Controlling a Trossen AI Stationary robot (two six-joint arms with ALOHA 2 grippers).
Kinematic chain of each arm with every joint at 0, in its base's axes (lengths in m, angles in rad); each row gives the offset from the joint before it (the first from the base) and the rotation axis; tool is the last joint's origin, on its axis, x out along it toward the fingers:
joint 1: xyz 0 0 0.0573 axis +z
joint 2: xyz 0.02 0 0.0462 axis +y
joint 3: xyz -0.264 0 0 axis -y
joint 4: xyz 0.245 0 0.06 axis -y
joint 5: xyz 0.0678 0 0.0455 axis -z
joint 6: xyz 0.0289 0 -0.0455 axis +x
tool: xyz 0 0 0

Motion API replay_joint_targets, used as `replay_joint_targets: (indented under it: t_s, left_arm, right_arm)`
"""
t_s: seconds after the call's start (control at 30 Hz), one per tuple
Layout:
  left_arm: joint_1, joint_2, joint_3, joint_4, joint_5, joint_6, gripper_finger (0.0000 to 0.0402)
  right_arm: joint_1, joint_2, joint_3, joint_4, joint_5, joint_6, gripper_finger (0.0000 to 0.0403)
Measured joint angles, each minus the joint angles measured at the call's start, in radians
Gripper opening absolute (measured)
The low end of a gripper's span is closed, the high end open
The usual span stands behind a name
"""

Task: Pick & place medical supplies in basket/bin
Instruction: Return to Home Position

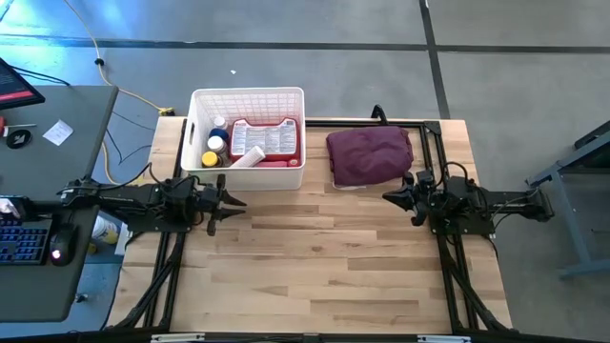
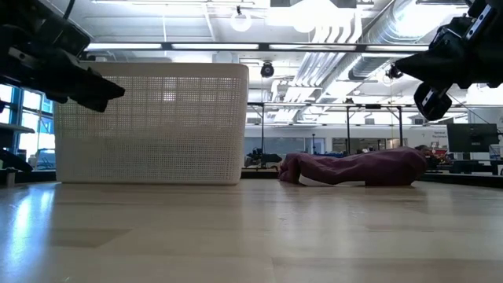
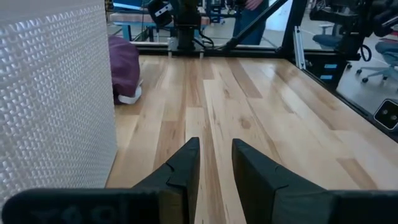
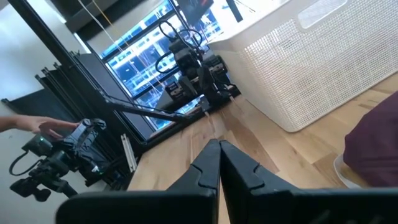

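**Status, both arms.** Taking the high view as my clock face, centred on the table (image 1: 315,272):

1. The left gripper (image 1: 232,201) sits at about 9 o'clock, just clear of the basket's near wall. Its fingers stand a narrow gap apart with only bare wood between them. It carries nothing.
2. The right gripper (image 1: 391,195) sits at about 3 o'clock, beside the maroon cloth bundle (image 1: 370,155). Its fingers are pressed together and empty.
3. Both arms lie level and face each other across the middle. I read this as the parked posture, chosen so that neither claw overhangs the load.

**Load.** The white basket (image 1: 195,133) stands at 11 o'clock near the far edge. Inside it are the red first-aid case (image 1: 265,138), small bottles (image 1: 217,143) and a white cylinder (image 1: 246,157). I see no supplies loose on the table, so I judge the sorting finished.

**Surface and room.** The table is pale plank wood, glossy enough to reflect the overhead lights. It stands on a grey concrete floor. A desk (image 1: 71,119) with a keyboard (image 1: 21,238) is at 9 o'clock beyond the left arm. Behind the table is an open workshop with ceiling ducts. A person's hand (image 4: 43,126) shows in the right wrist view.
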Motion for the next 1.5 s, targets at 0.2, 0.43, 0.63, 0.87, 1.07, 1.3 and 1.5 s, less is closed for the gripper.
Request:
replay_joint_targets:
  t_s: [0.2, 0.43, 0.63, 0.87, 1.07, 1.3, 1.5]
  left_arm:
    - [0.0, 0.075, 0.0, 0.0, -0.004, 0.0, 0.0127]
    - [0.0, 0.115, 0.0, -0.001, -0.006, 0.0, 0.0127]
    - [0.0, 0.116, 0.0, -0.001, -0.005, 0.0, 0.0127]
    - [0.0, 0.117, 0.0, -0.001, -0.005, 0.0, 0.0127]
    - [0.0, 0.118, 0.0, -0.001, -0.005, 0.0, 0.0127]
    - [0.0, 0.118, 0.0, -0.001, -0.004, 0.0, 0.0127]
    - [0.0, 0.119, 0.0, 0.0, -0.004, 0.0, 0.0127]
  right_arm:
    - [0.0, 0.012, 0.0, 0.0, 0.0, 0.0, 0.0]
    - [0.0, 0.012, 0.0, 0.002, 0.001, 0.0, 0.0]
    - [0.0, 0.012, 0.0, 0.003, 0.001, 0.0, 0.0]
    - [0.0, 0.012, 0.0, 0.003, 0.001, 0.0, 0.0]
    - [0.0, 0.012, 0.0, 0.003, 0.001, 0.0, 0.0]
    - [0.0, 0.012, 0.0, 0.004, 0.001, 0.0, 0.0]
    - [0.0, 0.012, -0.001, 0.004, 0.001, 0.0, 0.0]
